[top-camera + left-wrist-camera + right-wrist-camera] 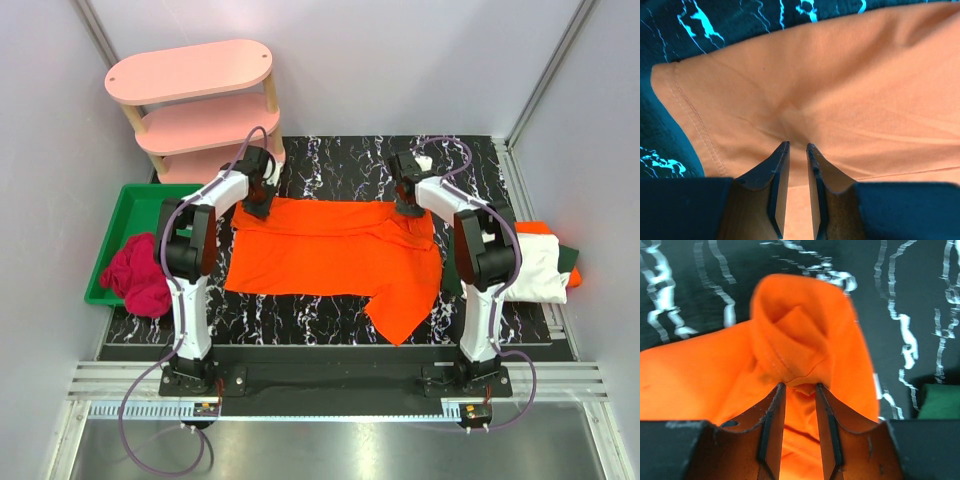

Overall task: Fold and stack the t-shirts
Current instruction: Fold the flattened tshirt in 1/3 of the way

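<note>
Top external view shows both arms reaching the far edge of the orange t-shirt point(330, 250), spread across the desk point(330, 160). The left gripper point(262, 203) and right gripper point(408, 203) each hover just over the cloth near a far corner. The first fold appears under way; next, both should grip and draw that edge evenly toward the near hem. Only the wrist views show cloth beneath, not between, the nearly closed fingers point(775, 410).

A black counter point(330, 155) veined with white marbling carries a pink three-tier shelf point(190, 72) with rounded ends and pale wooden legs at its far left corner. A green tray point(140, 200) lies along the left edge, with a crumpled crimson cloth point(138, 275) heaped at its near end
</note>
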Motion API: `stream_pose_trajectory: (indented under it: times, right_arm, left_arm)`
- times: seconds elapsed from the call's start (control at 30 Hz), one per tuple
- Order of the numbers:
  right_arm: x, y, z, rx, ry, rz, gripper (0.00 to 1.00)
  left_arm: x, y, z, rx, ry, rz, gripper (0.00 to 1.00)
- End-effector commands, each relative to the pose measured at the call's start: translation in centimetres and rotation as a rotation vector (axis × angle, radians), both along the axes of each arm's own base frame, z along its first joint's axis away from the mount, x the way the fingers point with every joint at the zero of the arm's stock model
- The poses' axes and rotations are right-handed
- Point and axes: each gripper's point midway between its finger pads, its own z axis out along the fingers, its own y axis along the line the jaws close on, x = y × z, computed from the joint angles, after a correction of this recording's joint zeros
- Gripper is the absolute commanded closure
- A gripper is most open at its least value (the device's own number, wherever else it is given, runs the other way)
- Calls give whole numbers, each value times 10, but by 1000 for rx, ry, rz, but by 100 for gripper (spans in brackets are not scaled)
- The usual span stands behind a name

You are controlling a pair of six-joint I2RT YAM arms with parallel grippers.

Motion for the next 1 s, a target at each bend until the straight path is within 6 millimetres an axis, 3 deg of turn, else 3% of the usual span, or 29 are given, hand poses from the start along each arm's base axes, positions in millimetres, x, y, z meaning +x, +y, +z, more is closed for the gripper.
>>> stream_pose_trajectory:
  times: [0.0, 0.13, 0.4, 0.67, 0.77, 0.9, 0.97]
  right_arm:
    - [5, -23, 6, -45, 8, -91, 63]
    - [5, -31, 10, -59, 1, -120, 63]
    - [5, -52, 1, -42, 44, -182, 62]
    - [-6, -95, -5, -32, 97, -315, 62]
    - [-8, -104, 3, -55, 78, -343, 63]
    - [-4, -106, 15, -57, 49, -348, 59]
    - [2, -97, 19, -6, 31, -308, 56]
  left_arm:
    - [-6, 9, -6, 29, 25, 3, 76]
    - [-8, 13, -9, 13, 40, 28, 76]
    - [-11, 23, -12, 31, 50, 39, 78]
    - [-17, 38, -13, 30, 66, 79, 78]
    - [-19, 40, -13, 32, 67, 86, 78]
    - [-18, 42, -11, 31, 63, 93, 78]
    - [-19, 41, -11, 27, 64, 93, 78]
